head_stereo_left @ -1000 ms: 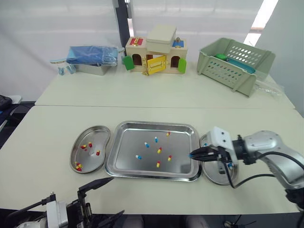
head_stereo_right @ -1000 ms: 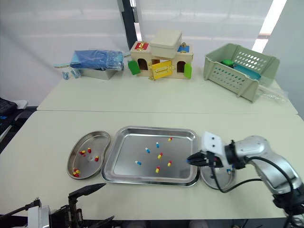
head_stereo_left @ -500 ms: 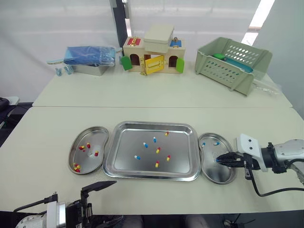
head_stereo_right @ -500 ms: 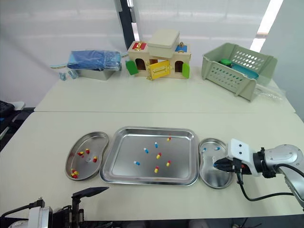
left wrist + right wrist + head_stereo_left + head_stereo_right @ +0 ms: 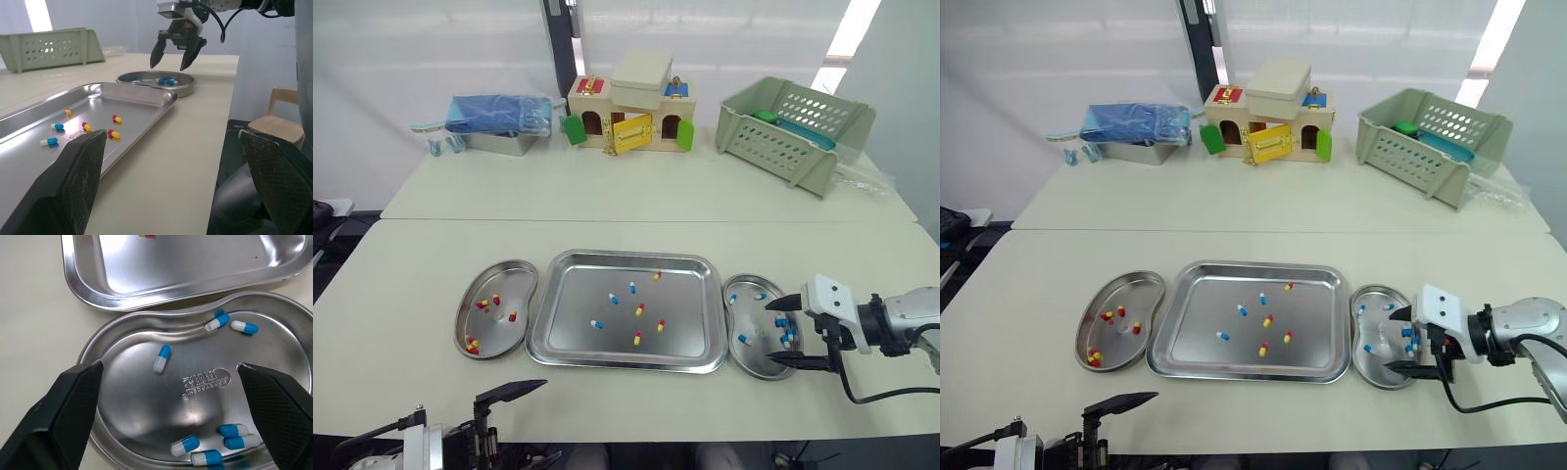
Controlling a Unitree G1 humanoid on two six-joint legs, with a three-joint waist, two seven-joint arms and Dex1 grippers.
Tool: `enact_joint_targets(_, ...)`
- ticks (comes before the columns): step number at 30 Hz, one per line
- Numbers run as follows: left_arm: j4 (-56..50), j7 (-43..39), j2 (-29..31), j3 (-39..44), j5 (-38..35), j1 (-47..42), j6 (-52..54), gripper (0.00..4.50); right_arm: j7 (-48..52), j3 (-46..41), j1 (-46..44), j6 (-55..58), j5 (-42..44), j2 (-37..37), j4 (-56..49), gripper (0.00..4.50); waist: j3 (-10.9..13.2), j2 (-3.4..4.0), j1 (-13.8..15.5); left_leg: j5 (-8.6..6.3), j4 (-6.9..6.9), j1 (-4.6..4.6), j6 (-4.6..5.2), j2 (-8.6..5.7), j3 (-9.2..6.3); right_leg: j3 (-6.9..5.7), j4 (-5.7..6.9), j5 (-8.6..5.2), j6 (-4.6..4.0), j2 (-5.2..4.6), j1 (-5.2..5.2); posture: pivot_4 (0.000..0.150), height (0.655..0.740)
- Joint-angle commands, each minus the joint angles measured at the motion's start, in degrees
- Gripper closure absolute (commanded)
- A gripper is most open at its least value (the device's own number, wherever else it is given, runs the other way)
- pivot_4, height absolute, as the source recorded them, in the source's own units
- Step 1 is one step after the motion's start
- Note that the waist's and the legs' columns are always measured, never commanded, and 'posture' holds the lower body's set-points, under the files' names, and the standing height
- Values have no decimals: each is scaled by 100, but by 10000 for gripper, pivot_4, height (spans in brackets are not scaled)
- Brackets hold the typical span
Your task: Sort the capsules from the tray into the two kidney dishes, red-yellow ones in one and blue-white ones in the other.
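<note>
The right end effector [image 5: 770, 333] has spread open over a kidney dish [image 5: 754, 365]; its wrist view shows blue-white capsules [image 5: 161, 358] inside.

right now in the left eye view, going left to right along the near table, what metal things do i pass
left kidney dish holding red-yellow capsules → tray → right kidney dish holding blue-white capsules

Pale bench [image 5: 626, 201] with a seam running across the middle. In the lower half sits a steel tray [image 5: 582, 294] dead centre, with the left kidney dish [image 5: 514, 279] and right kidney dish [image 5: 751, 315] just beside its ends. Along the top: metal tin [image 5: 504, 144] upper left, wooden toy house [image 5: 628, 113] centre, green basket [image 5: 793, 127] upper right.
</note>
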Motion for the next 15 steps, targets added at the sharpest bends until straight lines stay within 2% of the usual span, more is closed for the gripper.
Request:
enact_joint_targets(1,64,-4,-57,149,-111,-56,-105,0,80,-252,-1,-174,126,-19,74,367,0,0,0,0,1,0,0,0,0,0,0,0,0,0,0,1500,7400)
enact_joint_targets(7,148,259,-178,273,-36,-142,-96,0,164,-465,33,-387,268,79,310,367,0,0,-2,0,0,0,0,0,0,0,0,0,0,0,1,1500,7400)
enact_joint_targets(15,-188,1783,212,979,160,-174,779,0,401,-1266,266,-525,761,156,691,367,4,-7,1,0,2,3,0,0,-2,-2,0,0,1,0,6,1500,7400)
